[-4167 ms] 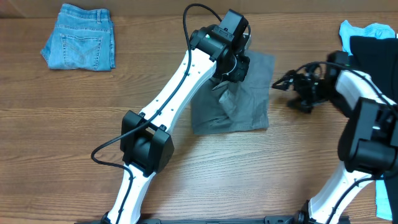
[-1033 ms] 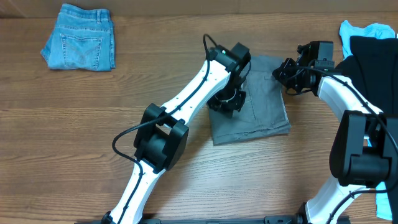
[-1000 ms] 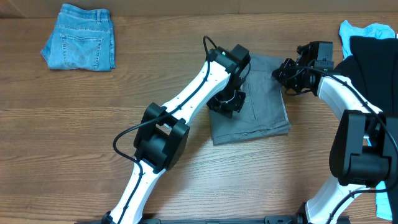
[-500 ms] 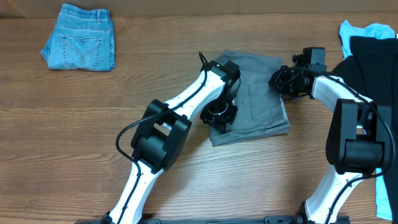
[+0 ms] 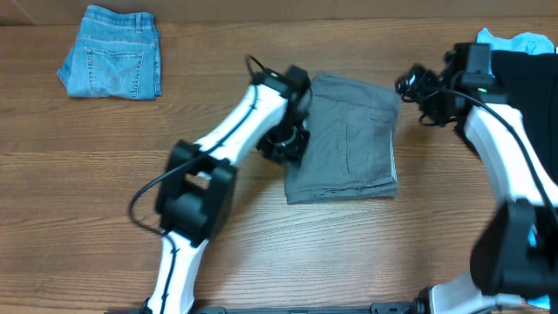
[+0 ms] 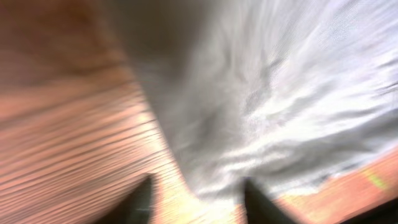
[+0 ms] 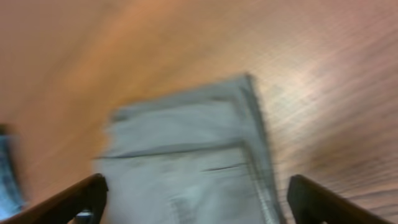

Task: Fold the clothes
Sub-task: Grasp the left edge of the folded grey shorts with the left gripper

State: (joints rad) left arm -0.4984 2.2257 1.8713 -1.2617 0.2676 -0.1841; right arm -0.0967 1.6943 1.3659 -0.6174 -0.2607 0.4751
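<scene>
The grey shorts (image 5: 344, 139) lie folded flat on the counter (image 5: 105, 192). The left hand (image 5: 283, 144) sits at their left edge, fingers parted. The right hand (image 5: 417, 87), spread wide, hangs near their top-right corner.

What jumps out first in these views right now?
The folded grey shorts lie centre-frame, with the left gripper at their left edge and the right gripper open off their top right corner. Folded denim shorts sit far left; a black garment far right.

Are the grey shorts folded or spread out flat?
Folded. The grey shorts lie as one compact rectangle, with no separate legs showing.
</scene>
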